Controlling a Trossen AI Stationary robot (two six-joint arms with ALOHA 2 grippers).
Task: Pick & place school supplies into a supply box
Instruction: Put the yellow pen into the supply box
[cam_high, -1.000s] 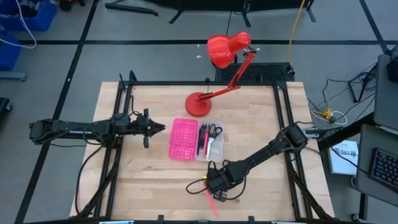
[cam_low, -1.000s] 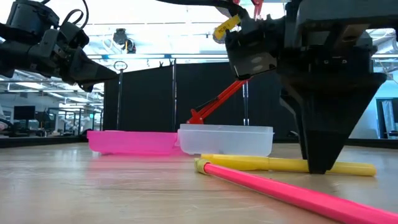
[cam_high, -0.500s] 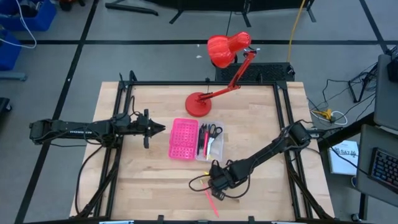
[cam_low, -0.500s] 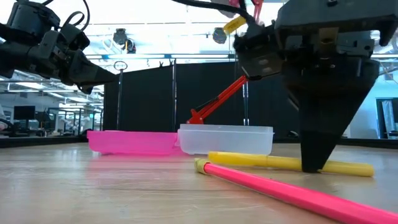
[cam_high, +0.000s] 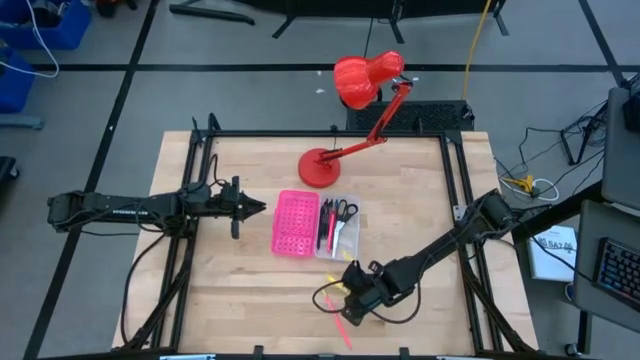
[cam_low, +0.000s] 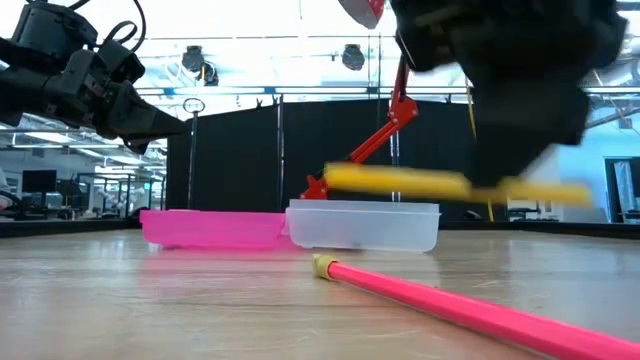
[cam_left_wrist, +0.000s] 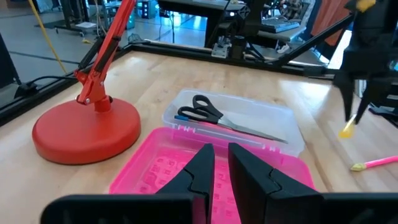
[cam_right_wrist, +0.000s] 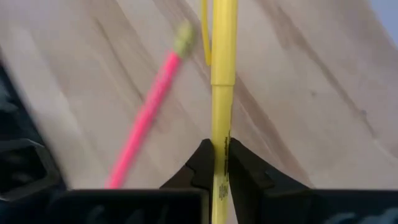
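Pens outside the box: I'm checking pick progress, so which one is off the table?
The yellow pen, clamped in the right gripper and lifted; the pink pen lies on the wood.

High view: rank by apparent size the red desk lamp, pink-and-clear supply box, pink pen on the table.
1. Red desk lamp, largest by far.
2. Pink-and-clear supply box.
3. Pink pen, smallest: thin, and partly hidden by the right gripper.

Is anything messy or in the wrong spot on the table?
One pink pen lies loose on the table near the front edge, outside the box. The right claw holds a yellow pen in the air. Nothing looks spilled or broken.
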